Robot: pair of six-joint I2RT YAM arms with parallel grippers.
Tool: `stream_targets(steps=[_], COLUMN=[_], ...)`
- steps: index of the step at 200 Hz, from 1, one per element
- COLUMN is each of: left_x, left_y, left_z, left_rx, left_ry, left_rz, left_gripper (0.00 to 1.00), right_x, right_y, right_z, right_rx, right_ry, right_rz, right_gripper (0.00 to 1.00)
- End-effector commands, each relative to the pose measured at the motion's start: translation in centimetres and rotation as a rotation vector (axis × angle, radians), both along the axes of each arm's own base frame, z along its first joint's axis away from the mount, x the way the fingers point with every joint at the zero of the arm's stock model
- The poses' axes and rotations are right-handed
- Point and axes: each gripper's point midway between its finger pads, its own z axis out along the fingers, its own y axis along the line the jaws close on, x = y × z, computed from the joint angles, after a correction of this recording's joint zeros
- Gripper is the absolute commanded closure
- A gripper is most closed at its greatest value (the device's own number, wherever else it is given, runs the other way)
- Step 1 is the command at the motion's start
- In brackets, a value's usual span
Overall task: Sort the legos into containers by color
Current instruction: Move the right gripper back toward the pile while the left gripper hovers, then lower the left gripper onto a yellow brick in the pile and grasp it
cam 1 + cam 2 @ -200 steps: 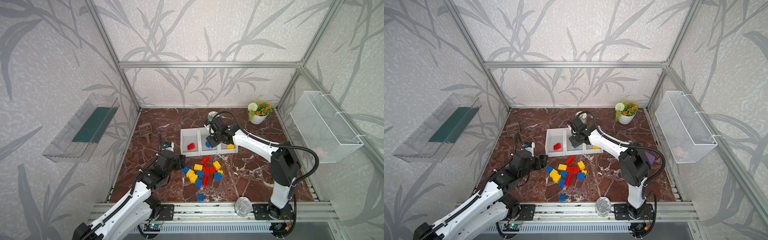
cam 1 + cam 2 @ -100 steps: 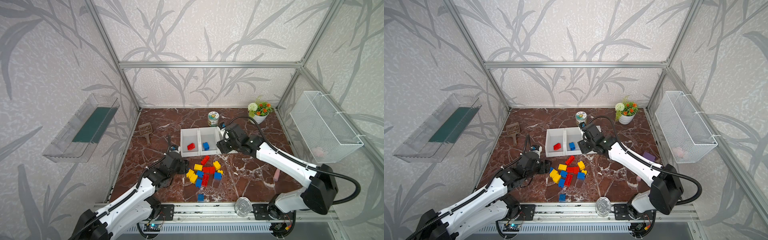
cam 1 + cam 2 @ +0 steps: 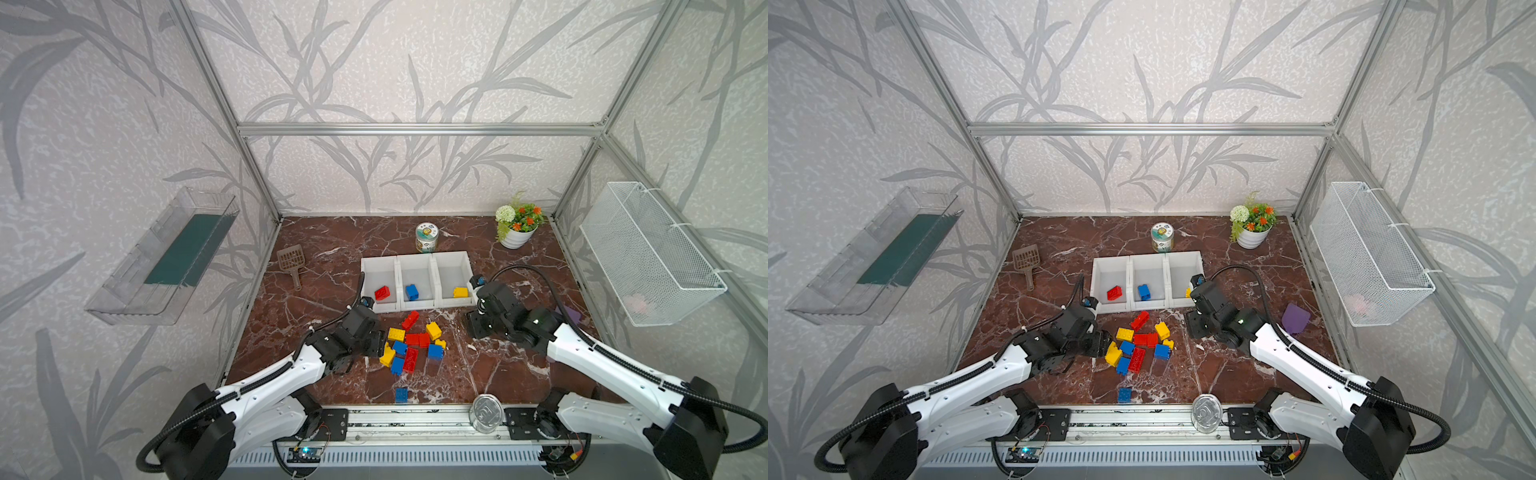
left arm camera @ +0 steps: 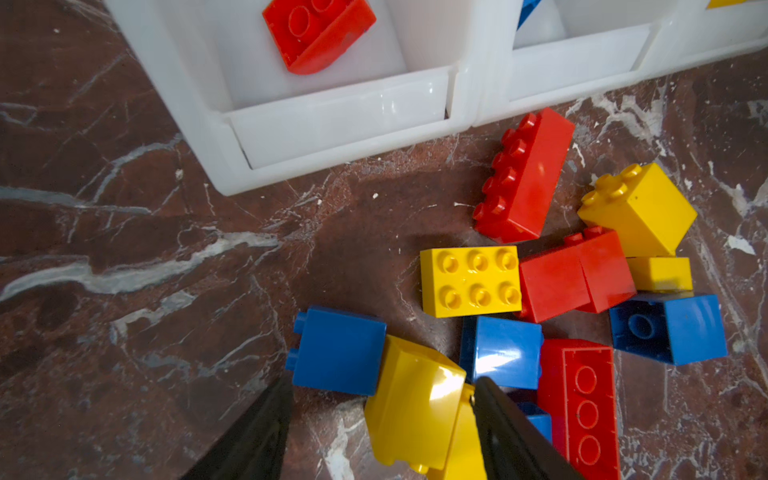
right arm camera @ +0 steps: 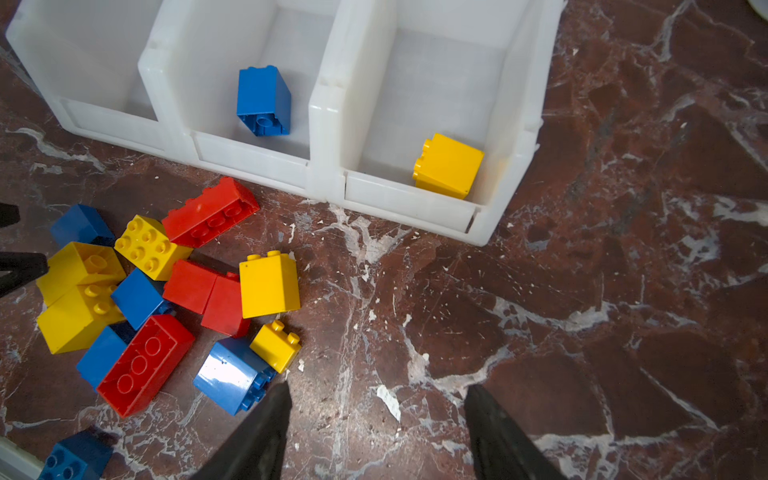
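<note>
Three joined white containers (image 3: pixel 398 266) hold one brick each: a red brick (image 3: pixel 382 293), a blue brick (image 3: pixel 411 291) and a yellow brick (image 3: pixel 460 292). In front of them lies a pile of red, blue and yellow legos (image 3: pixel 411 345). A lone blue brick (image 3: pixel 401 394) sits near the front edge. My left gripper (image 4: pixel 382 379) is at the pile's left edge, open. A yellow brick (image 4: pixel 415 407) sits between its jaws, touching one finger with a gap at the other. My right gripper (image 5: pixel 378 387) hangs open over bare marble to the right of the pile.
A tin can (image 3: pixel 427 237) and a flower pot (image 3: pixel 517 224) stand behind the bins. A brown scoop (image 3: pixel 293 262) lies at the back left, a purple piece (image 3: pixel 1295 318) at the right. A round metal lid (image 3: pixel 485 413) rests on the front rail.
My right gripper pulled back from over the bins to the marble right of the pile, and a blue brick now shows in the middle bin. My left gripper advanced to the pile, its jaws narrowing around a yellow brick.
</note>
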Motion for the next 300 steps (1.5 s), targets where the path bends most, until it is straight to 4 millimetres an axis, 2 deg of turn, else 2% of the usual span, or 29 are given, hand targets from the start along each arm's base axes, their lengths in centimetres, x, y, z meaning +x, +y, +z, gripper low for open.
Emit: stream_targets(steps=[1, 25, 89, 141, 197, 216, 242, 267, 300], left_x=[0.5, 0.6, 0.5, 0.4, 0.5, 0.9, 2.3, 3.9, 6.4], left_y=[-1.4, -1.5, -1.9, -1.6, -1.6, -1.9, -3.0, -4.9, -8.6], left_z=[0.6, -0.1, -1.7, -2.0, -1.5, -0.4, 2.6, 5.5, 8.7], left_rx=[-0.018, 0.017, 0.081, 0.099, 0.093, 0.073, 0.031, -0.022, -0.082], left_ry=[-0.011, 0.005, 0.056, 0.060, 0.042, 0.018, -0.070, -0.143, -0.193], left_rz=[-0.035, -0.044, -0.070, -0.061, -0.056, -0.059, -0.075, -0.105, -0.174], left_gripper=[0.30, 0.31, 0.46, 0.57, 0.67, 0.67, 0.68, 0.68, 0.68], right_x=[-0.2, -0.2, -0.4, -0.4, -0.3, -0.3, -0.2, -0.1, -0.1], right_y=[-0.4, -0.3, 0.4, 0.4, 0.4, 0.4, 0.3, 0.0, -1.4], right_z=[-0.2, -0.5, -1.0, -1.0, -0.7, -0.5, -0.3, 0.3, 1.2], right_rx=[0.017, 0.023, 0.038, 0.044, 0.045, 0.045, 0.045, 0.048, 0.034], right_ry=[0.009, 0.020, 0.048, 0.051, 0.042, 0.039, 0.031, 0.011, -0.037], right_rz=[-0.047, -0.048, -0.035, -0.036, -0.038, -0.036, -0.038, -0.047, -0.101], right_gripper=[0.33, 0.33, 0.32, 0.32, 0.33, 0.32, 0.33, 0.33, 0.33])
